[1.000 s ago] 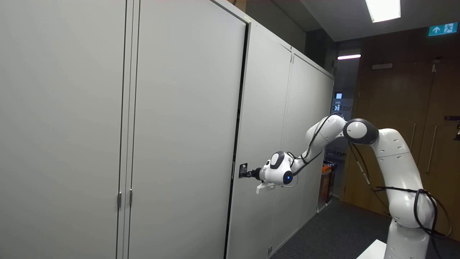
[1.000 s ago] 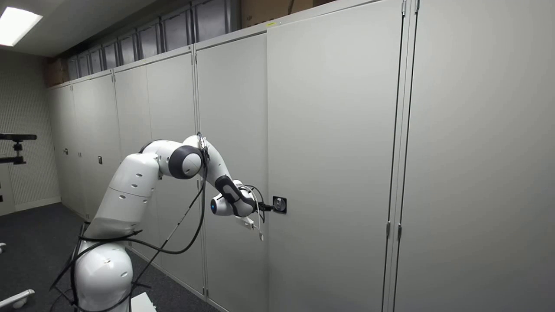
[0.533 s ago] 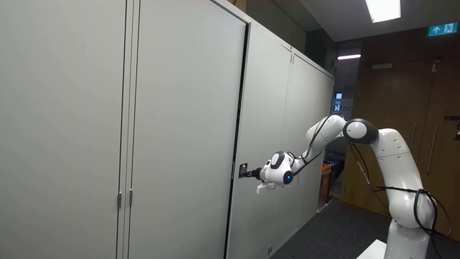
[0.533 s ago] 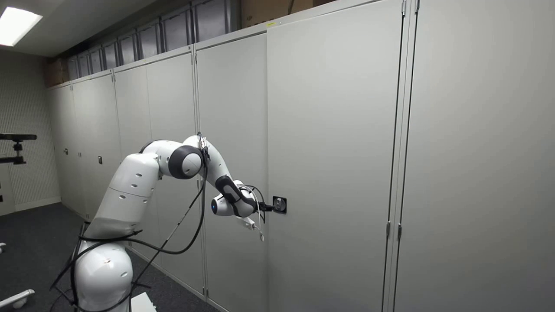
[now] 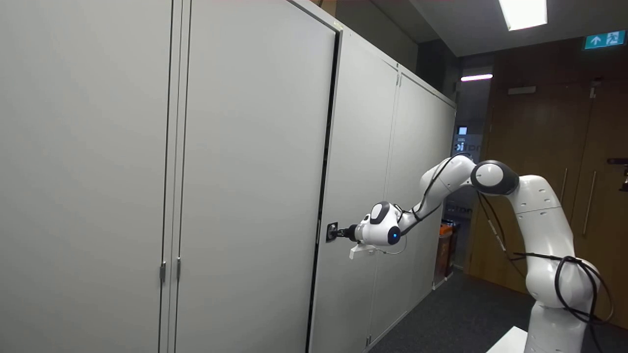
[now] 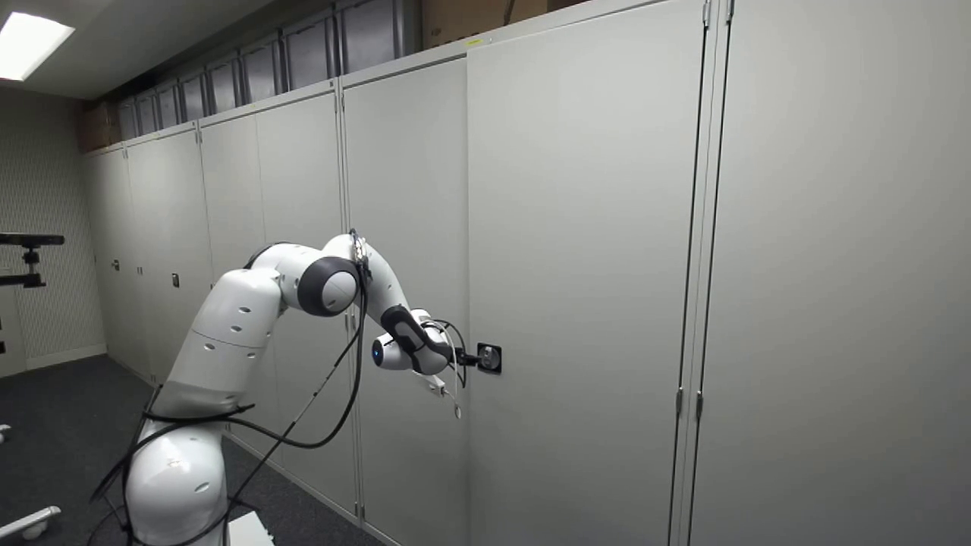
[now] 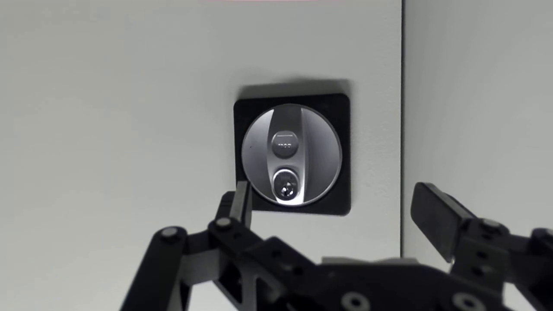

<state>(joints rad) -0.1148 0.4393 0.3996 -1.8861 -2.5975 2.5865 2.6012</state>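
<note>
near the wrist view's centre, the round knob [image 7: 322,151] sits in a black plate [image 7: 336,108] on the cabinet door [image 7: 129,108]. likely rigid and slick; grasp its raised ridge [image 7: 286,163]. the gripper [image 7: 333,203] stands spread wide, holding nothing; fingertip [image 7: 241,203] contact unclear.

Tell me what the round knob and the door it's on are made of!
The round knob looks like satin silvery metal, or coated plastic: soft bright streaks show. The door seems painted metal, maybe laminate: smooth, even grey with a dull sheen.
</note>
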